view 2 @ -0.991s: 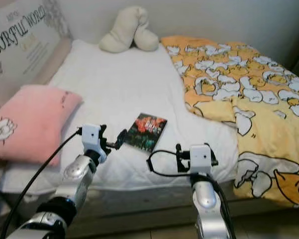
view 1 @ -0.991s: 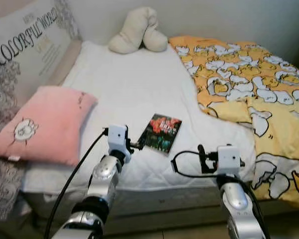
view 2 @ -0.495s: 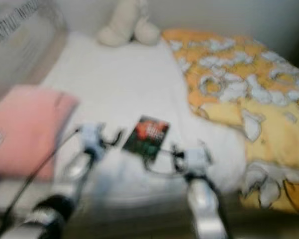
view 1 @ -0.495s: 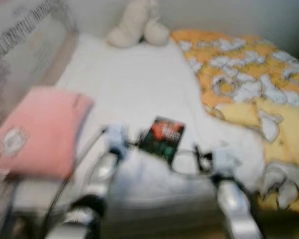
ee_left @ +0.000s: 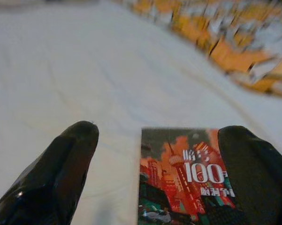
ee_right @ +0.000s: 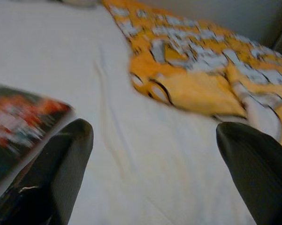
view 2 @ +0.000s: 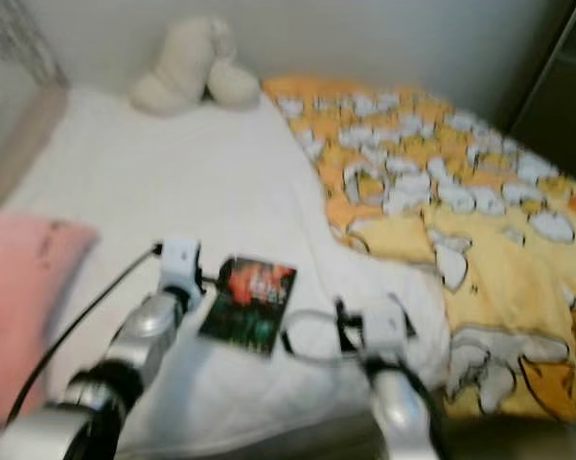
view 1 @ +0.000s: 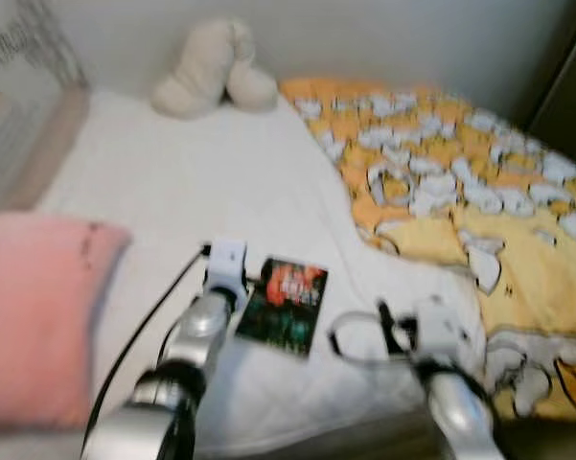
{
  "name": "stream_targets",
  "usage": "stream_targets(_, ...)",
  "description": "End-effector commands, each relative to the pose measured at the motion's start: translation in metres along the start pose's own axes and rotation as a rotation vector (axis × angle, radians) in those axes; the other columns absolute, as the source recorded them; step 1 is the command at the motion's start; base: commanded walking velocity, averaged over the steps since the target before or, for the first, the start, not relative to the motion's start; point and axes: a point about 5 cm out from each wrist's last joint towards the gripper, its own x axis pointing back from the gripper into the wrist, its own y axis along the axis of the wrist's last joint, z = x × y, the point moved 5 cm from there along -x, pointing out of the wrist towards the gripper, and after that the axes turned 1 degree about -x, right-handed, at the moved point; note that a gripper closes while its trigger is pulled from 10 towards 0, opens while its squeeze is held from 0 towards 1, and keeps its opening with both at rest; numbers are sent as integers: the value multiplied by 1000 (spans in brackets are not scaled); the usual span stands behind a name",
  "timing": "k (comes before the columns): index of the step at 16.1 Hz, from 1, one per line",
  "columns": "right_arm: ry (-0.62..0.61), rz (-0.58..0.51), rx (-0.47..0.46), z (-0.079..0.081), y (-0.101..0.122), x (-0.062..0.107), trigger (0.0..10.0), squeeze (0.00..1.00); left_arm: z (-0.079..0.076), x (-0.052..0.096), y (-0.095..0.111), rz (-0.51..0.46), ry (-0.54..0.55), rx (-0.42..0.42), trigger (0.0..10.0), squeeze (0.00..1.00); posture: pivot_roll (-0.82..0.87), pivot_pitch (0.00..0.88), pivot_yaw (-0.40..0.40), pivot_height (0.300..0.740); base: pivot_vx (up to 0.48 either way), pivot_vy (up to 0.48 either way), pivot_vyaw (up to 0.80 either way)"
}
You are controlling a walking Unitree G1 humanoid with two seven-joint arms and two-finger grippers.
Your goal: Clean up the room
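Observation:
A dark paperback book (view 1: 286,304) with a red city cover lies flat on the white mattress (view 1: 192,182) near the bed's front edge. My left gripper (view 1: 256,285) is at the book's left side. In the left wrist view it is open, one finger (ee_left: 51,183) on bare sheet and the other over the cover's edge, with the book (ee_left: 187,183) between them. My right gripper (view 1: 388,324) hovers open just right of the book, nothing between its fingers (ee_right: 61,164). The book (ee_right: 19,126) lies off to one side of them.
A pink pillow (view 1: 29,316) lies at the left, and a beige plush toy (view 1: 211,67) at the head of the bed. A yellow duck-print duvet (view 1: 460,182) covers the right half. A printed cushion (view 1: 19,57) leans at the far left. Dark furniture (view 1: 567,86) stands at the right.
The camera has swung right and moved closer, still blurred. My left gripper now straddles the book's left edge instead of touching its corner. The right gripper is still beside the book.

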Motion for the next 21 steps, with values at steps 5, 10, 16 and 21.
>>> stream_targets(5,70,12,45,-8,4,36,10000,0,4,-4,0,33,86,-10,10000,0,-97,191,-117,740,0,0,0)
stream_targets(10,94,68,40,-7,0,57,10000,0,37,5,-12,62,201,-17,10000,0,-107,237,-137,740,0,0,0)
stream_targets(16,128,104,25,0,-4,59,10000,0,50,19,-40,140,250,16,10000,0,-88,250,-142,740,0,0,0)
stream_targets(21,132,124,26,0,-6,60,10000,0,29,20,-52,151,112,194,10000,0,-84,245,-136,740,0,0,0)
